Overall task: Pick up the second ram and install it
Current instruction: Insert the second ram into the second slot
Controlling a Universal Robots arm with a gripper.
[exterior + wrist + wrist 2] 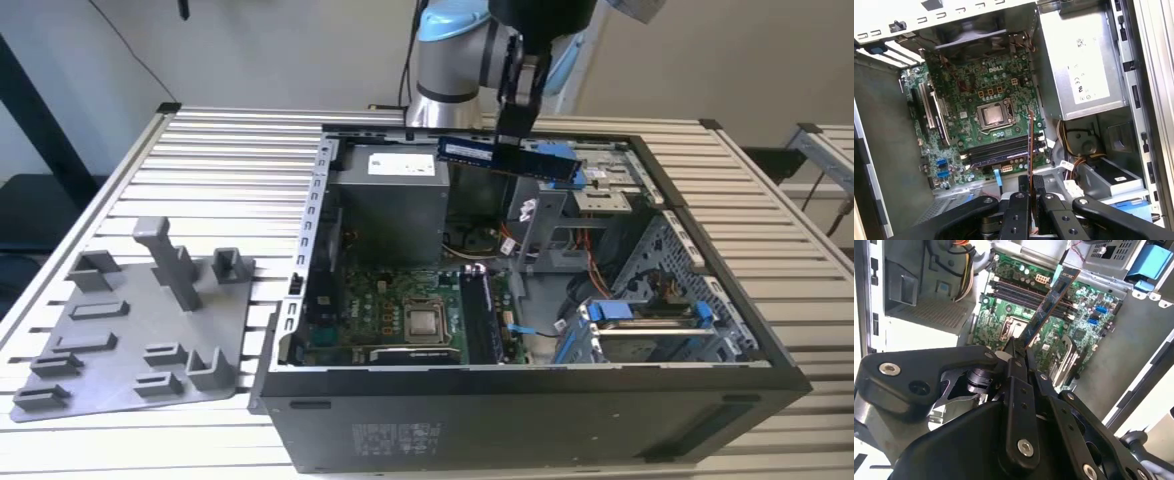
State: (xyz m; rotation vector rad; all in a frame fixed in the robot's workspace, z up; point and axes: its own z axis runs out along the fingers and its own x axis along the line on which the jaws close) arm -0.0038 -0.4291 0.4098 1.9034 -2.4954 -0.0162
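You have the second ram (1050,305) clamped in your tool (1020,349), held above the open computer case (534,420), over its motherboard (387,300). A grey holder plate (120,340) lies beside the case on the slatted surface (227,140).

Green motherboard (961,107), dark second ram (1050,305), grey holder plate (127,345), black end effector (1018,351), silver ribbed table (227,150)

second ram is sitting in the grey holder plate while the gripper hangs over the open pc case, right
No. The exterior view shows the second ram clamped in the gripper, not in the grey holder plate; the gripper does hang over the open pc case.
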